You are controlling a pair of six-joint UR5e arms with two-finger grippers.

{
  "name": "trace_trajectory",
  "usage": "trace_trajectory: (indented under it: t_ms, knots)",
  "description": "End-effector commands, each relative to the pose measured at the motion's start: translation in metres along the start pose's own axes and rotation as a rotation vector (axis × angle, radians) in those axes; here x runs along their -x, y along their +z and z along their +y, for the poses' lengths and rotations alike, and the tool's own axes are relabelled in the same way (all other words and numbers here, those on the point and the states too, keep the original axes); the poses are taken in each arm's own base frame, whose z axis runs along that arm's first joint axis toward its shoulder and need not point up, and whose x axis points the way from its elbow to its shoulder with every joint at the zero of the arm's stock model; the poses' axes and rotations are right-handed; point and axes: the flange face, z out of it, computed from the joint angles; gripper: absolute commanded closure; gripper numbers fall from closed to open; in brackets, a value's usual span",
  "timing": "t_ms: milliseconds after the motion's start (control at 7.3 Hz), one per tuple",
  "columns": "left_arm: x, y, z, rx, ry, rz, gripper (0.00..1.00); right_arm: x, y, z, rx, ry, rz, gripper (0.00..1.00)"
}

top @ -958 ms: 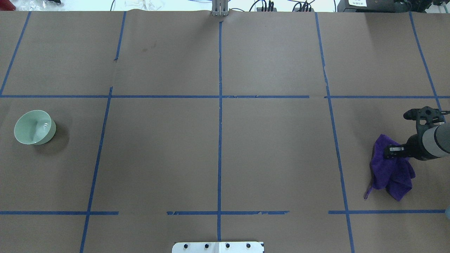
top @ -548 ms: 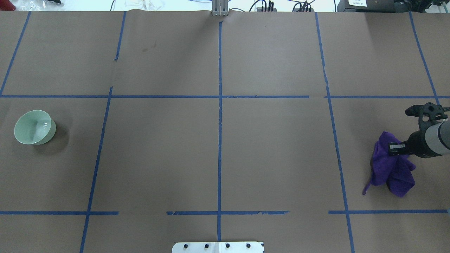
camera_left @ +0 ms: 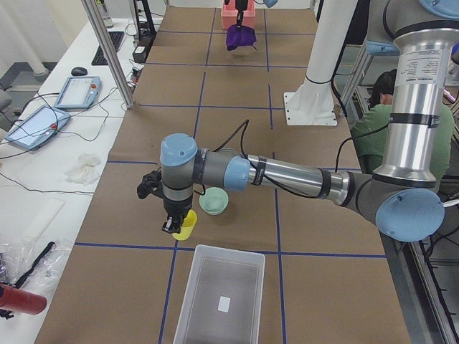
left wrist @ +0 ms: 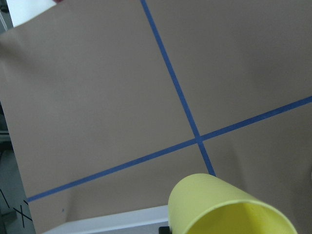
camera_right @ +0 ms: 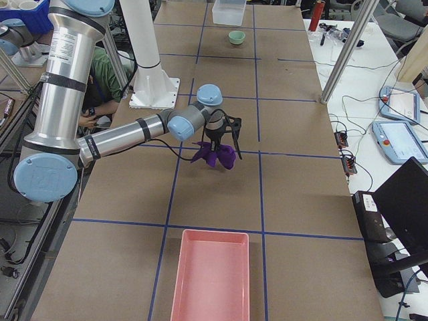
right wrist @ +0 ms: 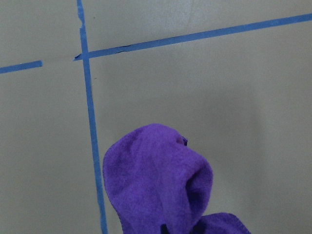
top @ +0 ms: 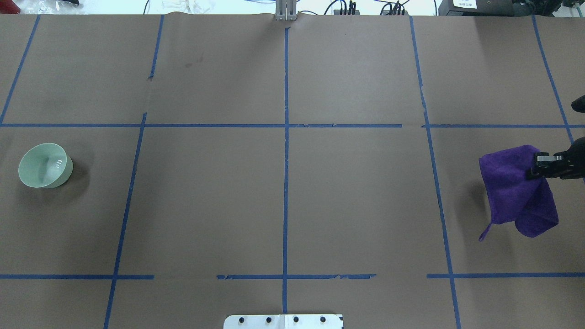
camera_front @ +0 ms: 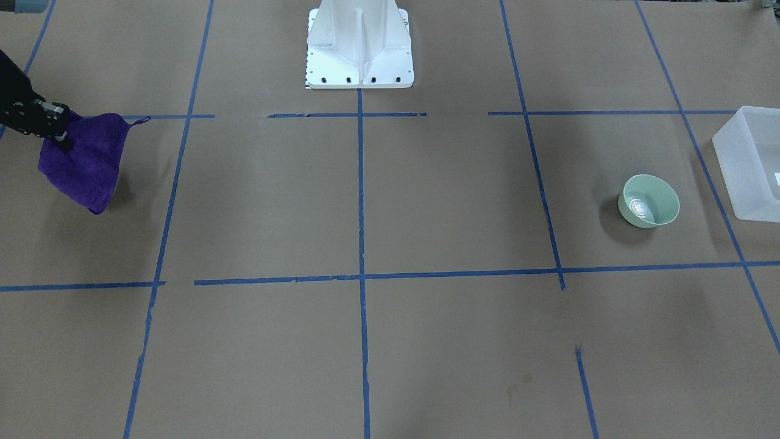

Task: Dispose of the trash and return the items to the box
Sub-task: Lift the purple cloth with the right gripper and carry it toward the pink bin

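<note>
My left gripper [camera_left: 174, 228] shows only in the exterior left view, shut on a small yellow cup [camera_left: 186, 225] high above the table, between a green bowl [camera_left: 214, 201] and the frosted white box [camera_left: 229, 276]. The cup fills the bottom of the left wrist view [left wrist: 219, 209]. The box also shows at the front-facing view's right edge [camera_front: 746, 158]. My right gripper [top: 535, 167] is shut on a purple cloth [top: 516, 192] and holds it hanging above the table at the far right. The cloth also shows in the right wrist view [right wrist: 161, 180].
The green bowl [top: 45, 165] stands alone at the table's left end, next to the box [camera_front: 746, 158]. A pink tray [camera_right: 210, 274] lies at the table's right end, beyond the cloth. The white robot base [camera_front: 359, 46] stands at the table's near middle edge.
My right gripper has moved up with the purple cloth. The cloth has risen and now hangs spread out. The bowl has not moved.
</note>
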Motion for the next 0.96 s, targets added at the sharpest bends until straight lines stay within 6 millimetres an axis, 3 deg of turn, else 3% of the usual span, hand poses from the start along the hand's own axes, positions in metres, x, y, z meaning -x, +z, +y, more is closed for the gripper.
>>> trace_trajectory:
  t_ms: [0, 274, 411, 685, 821]
  knots:
    - [0.029, 0.036, 0.06, 0.079, -0.121, 0.041, 1.0, 0.007, -0.048, -0.007, -0.016, 0.009, -0.019, 1.0]
    - [0.047, 0.074, 0.096, 0.136, -0.261, 0.144, 1.0, -0.011, -0.094, -0.012, -0.035, -0.06, 0.047, 1.0]
    - [0.049, 0.088, 0.113, 0.151, -0.309, 0.184, 1.0, -0.022, -0.122, -0.03, -0.055, -0.078, 0.079, 1.0]
    - [0.059, 0.109, 0.129, 0.171, -0.365, 0.2, 1.0, -0.051, -0.173, -0.057, -0.042, -0.132, 0.128, 1.0]
    - [0.067, 0.124, 0.135, 0.15, -0.371, 0.194, 1.0, -0.064, -0.184, -0.066, -0.042, -0.17, 0.142, 1.0]
